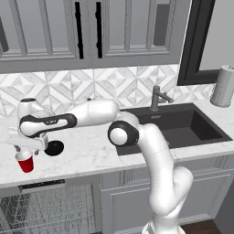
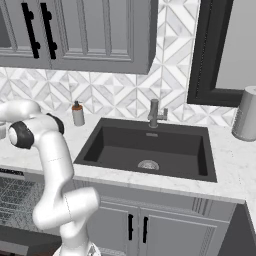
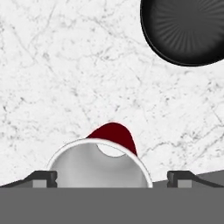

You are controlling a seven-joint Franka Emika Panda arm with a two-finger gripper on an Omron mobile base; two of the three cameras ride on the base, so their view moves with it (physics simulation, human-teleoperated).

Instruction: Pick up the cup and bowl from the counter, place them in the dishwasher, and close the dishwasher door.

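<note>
The small red plastic cup (image 1: pixel 25 162) stands on the white marble worktop (image 1: pixel 91 155), just beside the round black bowl (image 1: pixel 54 148). The gripper (image 3: pixel 112 177) hangs wide open over the cup, holding nothing. Nothing is in the dishwasher (image 1: pixel 45 205) yet.

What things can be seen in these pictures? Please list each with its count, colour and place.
cup: 1, red with white inside, upright on the counter near its front edge, between the claw's open fingers
bowl: 1, black, on the counter just beside the cup, apart from it
counter: 1, white marble, along the wall
sink: 1, dark, set into the counter
tap: 1, grey, behind the sink
soap bottle: 1, grey, on the counter left of the sink
canister: 1, grey, on the counter right of the sink
dishwasher: 1, grey wire rack showing, under the counter
upper cabinets: grey, black handles
claw: 1, dark tips, open, over the cup
</note>
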